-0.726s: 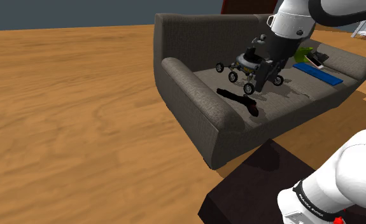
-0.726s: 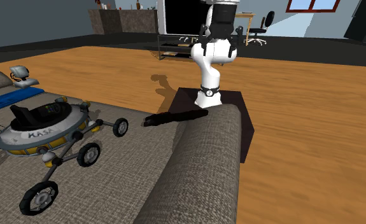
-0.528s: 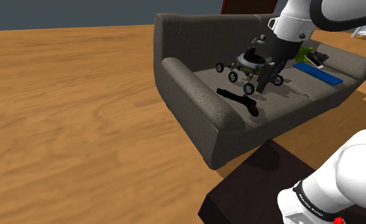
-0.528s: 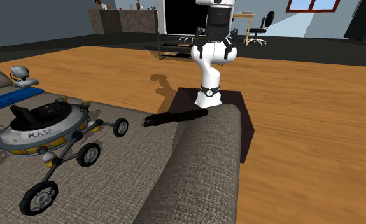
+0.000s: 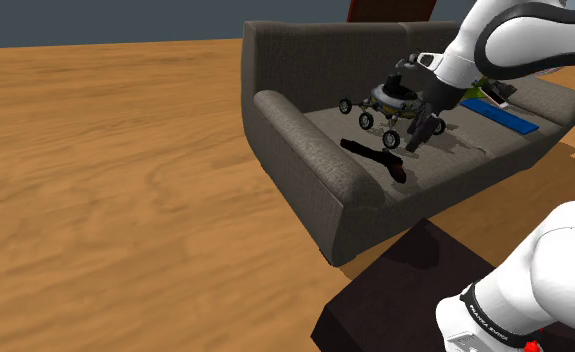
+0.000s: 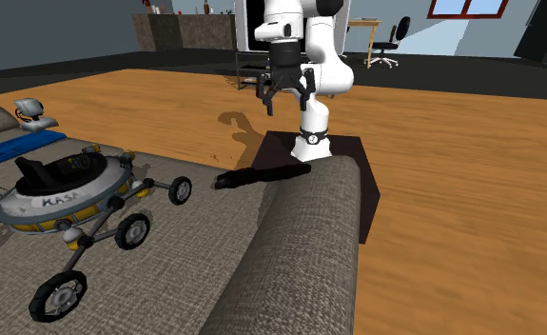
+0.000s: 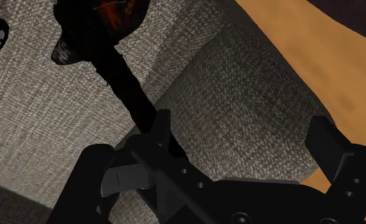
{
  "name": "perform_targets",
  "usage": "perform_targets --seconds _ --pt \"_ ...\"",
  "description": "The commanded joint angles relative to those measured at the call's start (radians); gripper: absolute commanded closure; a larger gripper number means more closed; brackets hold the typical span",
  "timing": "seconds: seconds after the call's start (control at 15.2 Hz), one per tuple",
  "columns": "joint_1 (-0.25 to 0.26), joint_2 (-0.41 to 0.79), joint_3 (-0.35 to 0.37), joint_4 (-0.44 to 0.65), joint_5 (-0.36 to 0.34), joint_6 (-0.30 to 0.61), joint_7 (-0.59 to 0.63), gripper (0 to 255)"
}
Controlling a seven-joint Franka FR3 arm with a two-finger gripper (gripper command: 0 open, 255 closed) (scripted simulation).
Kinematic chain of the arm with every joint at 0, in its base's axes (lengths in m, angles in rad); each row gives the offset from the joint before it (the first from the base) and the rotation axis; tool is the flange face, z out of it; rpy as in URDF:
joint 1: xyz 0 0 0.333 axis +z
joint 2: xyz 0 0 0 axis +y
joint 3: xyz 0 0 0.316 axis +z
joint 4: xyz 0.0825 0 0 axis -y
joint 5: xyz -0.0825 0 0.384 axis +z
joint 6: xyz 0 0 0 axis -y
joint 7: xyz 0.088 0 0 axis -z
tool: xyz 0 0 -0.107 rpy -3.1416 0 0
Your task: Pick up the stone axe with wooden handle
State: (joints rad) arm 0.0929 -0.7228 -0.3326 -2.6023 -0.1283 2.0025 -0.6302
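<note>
Grey, coarse-woven fabric is covering the sofa (image 5: 315,140) where I am working the arm from afar, and the axe (image 5: 375,158) is lying flat on the seat cushion, close beside the rounded armrest (image 6: 300,247). It is rendering almost black: a slim, straight handle widening into a blunt head that is showing dull red-brown flecks in the wrist view. The black gripper (image 5: 422,128) is hanging high above the armrest end of the sofa, across the axe from the wheeled rover toy (image 5: 393,100), with its squared fingers (image 7: 331,143) standing wide apart and holding nothing. Compared with the frames half a second ago, the hand is now sitting lower and farther toward the second exterior view's left, tilted at a steeper slant, while the axe, the rover and the glossy plank floor (image 5: 125,180) are staying as they were.
</note>
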Motion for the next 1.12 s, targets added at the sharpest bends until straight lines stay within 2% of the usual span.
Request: perform_targets --seconds 0.0,0.13,0.33,0.46,0.66,1.06 --pt "0.032 0.044 -0.092 -0.003 -0.004 0.074 -0.158 0" --pt "0.080 0.107 -0.187 0.014 0.010 0.139 -0.312 0" --pt "0.186 0.220 -0.342 0.064 0.071 0.219 -0.559 0" --pt "0.282 0.306 -0.458 0.114 0.144 0.255 -0.739 0" --pt "0.447 0.446 -0.635 0.200 0.301 0.272 -1.012 0" --pt "0.498 0.520 -0.694 0.170 0.389 0.340 -1.098 0"
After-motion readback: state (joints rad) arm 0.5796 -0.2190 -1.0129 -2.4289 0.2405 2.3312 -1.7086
